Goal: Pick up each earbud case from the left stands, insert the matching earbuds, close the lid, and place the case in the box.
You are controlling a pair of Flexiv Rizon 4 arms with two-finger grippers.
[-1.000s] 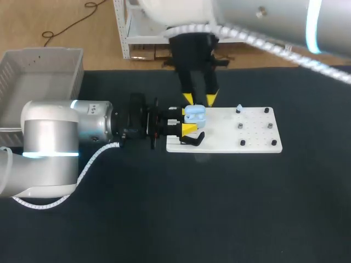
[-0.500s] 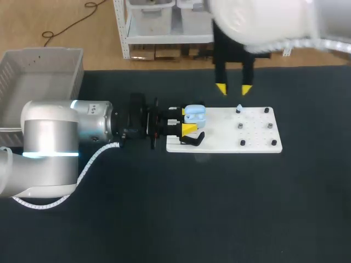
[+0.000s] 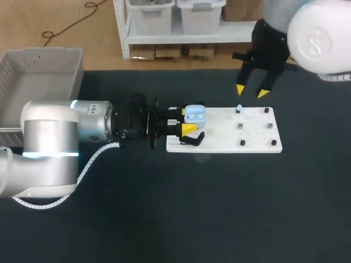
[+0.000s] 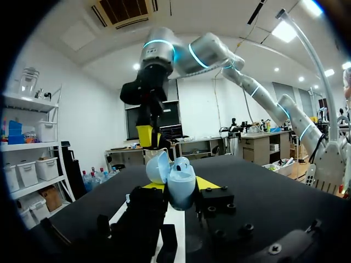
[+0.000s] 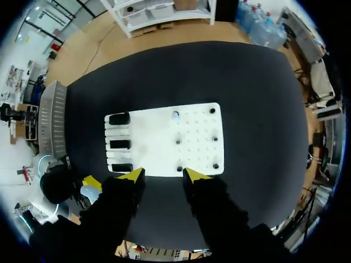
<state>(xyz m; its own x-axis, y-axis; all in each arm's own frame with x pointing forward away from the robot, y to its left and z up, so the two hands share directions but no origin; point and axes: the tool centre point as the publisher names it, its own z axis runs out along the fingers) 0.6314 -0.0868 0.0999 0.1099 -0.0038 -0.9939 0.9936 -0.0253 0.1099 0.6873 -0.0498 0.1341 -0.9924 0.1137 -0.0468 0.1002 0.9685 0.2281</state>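
**Progress.** The task is at an early stage. The left hand grasps a light-blue plastic earbud case from two sides. It holds the case at the left end of the flat white perforated board, by the board's far corner. The case's hinged lid stands open. The right hand hangs released and empty over the board's far edge, its fingers apart. It is near a small pale-blue earbud that sits on the board's far row.

**Judged done:** one case is in the grasp and opened.

**Judged outstanding:** seating the earbuds, shutting the lid, and delivering the case to the grey slatted plastic box. The box lies well to the left of the board on the dark surface.

Three black stands line the board's left end. I make out no case on them.

**Not verifiable.**
- A rounded shape shows at the case's mouth in the left wrist view, but I cannot tell whether an earbud is already inside.
- Only one loose earbud is found on the board, and no second one can be located.
- The box is cut off at the head view's edge.
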